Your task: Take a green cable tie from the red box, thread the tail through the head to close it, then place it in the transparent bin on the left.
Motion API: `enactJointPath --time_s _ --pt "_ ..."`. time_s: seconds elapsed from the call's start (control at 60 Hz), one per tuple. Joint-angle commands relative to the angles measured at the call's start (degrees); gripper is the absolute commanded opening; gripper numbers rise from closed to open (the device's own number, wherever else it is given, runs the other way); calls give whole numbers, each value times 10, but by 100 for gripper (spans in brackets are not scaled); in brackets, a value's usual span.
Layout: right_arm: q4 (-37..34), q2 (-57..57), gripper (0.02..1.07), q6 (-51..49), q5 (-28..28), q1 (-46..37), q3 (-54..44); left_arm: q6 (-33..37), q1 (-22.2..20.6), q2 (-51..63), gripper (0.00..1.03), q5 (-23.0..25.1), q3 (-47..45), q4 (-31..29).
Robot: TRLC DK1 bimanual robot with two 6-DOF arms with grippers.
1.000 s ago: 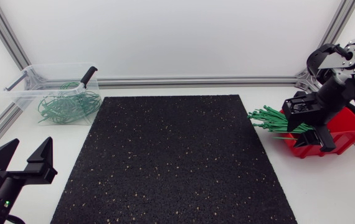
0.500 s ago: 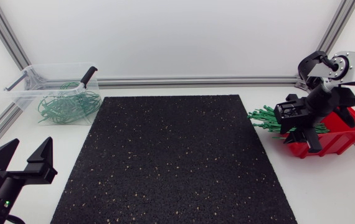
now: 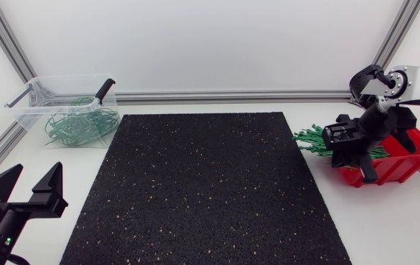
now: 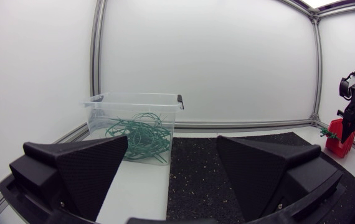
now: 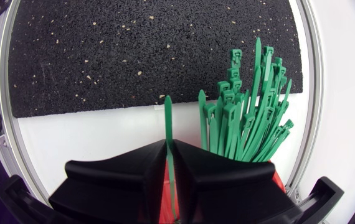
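One green cable tie [image 5: 168, 124] sits pinched between the fingers of our right gripper [image 5: 169, 155] — long axis running straight ahead of the fingertips, beside the bundle of ties [image 5: 249, 124] fanning out of the red box [image 3: 401, 165]; our right arm [image 3: 410, 81] bends down over that box; the transparent bin [image 3: 29, 99] lies well apart across the counter [image 3: 387, 221], nearer our left gripper [image 4: 171, 168] — wide open, held up above the counter.

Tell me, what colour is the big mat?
Black mat with pale speckles; right wrist view shows it best.
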Motion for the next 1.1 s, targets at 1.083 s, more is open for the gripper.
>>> enactJointPath --time_s 1.083 --pt "-213 -181 8 345 -123 225 299 2 -2 -1 100 0 -22 -14"
